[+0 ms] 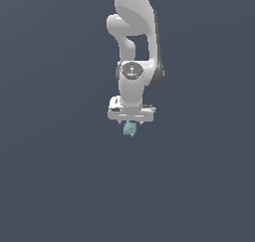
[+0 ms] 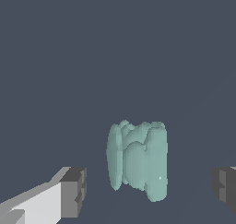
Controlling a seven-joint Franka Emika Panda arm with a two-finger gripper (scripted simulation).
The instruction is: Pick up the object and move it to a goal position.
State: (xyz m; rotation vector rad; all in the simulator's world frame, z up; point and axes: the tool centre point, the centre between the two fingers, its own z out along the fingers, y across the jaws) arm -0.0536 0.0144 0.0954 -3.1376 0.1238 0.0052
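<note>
White arm hangs straight down, claw [image 1: 130, 122] open around the object [image 1: 129, 129].

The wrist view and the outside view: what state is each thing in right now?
gripper: open, jaws apart on either side of the chunk, neither finger touching it.
teal-green chunk: upright between the fingers, not gripped; seen just under the gripper in the exterior view.

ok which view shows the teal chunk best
The wrist view: the teal chunk sits between the open fingers, lumps visible. The exterior view shows it only as a tiny speck under the gripper.
</note>
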